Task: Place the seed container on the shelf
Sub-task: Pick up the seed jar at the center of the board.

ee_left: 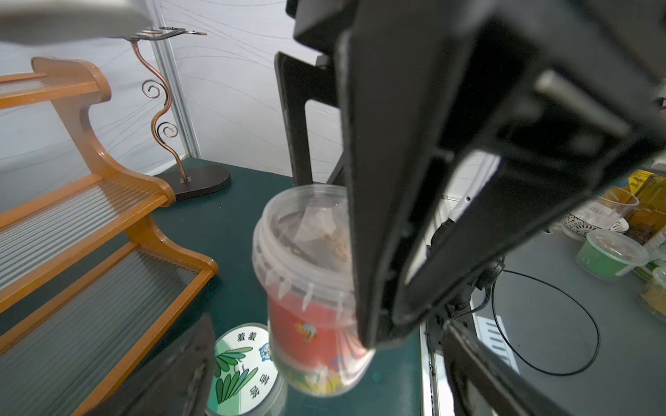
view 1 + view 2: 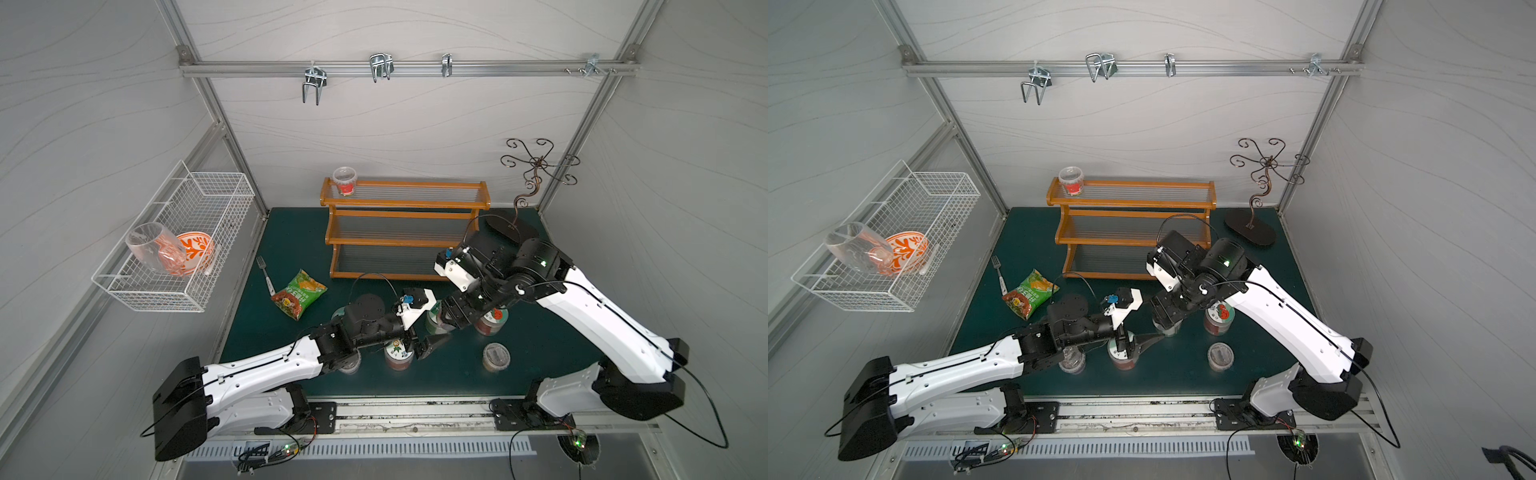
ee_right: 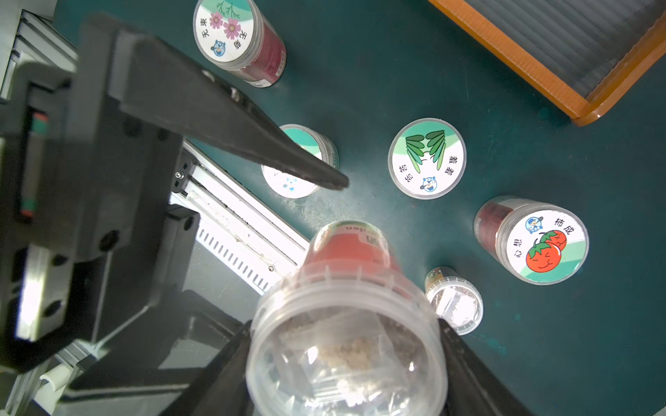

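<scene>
My right gripper is shut on the seed container, a clear-lidded tub with a red label, and holds it tilted above the green mat. The left wrist view shows the same container against a right finger. My left gripper is open, its fingers apart on either side of the container without touching it. In both top views the two grippers meet in front of the orange-brown wooden shelf. A red-labelled tub stands on its top tier, at the left end.
Several lidded jars stand on the mat under the grippers: a tomato-lid jar, a leaf-lid jar, a flower-lid jar and a small clear-lid jar. A snack bag and a fork lie left. A wire basket hangs on the left wall. A curly metal stand stands back right.
</scene>
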Robot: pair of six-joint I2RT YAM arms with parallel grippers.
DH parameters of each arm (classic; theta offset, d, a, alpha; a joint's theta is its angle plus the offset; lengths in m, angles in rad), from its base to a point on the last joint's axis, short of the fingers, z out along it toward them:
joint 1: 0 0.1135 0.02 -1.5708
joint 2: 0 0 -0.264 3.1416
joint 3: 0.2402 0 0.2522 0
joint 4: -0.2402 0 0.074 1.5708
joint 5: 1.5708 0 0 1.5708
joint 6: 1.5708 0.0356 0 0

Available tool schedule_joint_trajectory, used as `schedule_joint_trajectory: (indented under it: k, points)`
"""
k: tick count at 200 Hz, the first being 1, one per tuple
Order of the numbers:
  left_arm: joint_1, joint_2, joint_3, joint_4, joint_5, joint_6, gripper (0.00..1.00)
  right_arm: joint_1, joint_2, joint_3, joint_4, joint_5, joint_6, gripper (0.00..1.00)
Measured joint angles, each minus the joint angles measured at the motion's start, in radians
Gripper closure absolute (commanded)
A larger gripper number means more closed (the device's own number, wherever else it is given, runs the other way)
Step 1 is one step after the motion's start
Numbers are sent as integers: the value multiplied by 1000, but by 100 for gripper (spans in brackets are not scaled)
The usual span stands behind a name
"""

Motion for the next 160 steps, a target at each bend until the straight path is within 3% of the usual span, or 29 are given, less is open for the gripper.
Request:
schedule_joint_trajectory:
  k: [99, 160]
  points:
    - [0, 62, -30, 125, 25, -29, 15, -1, 2, -19, 18, -36, 0, 49]
    - [0, 70, -32, 143, 58, -31, 38, -2, 1, -31, 25, -43, 0, 48]
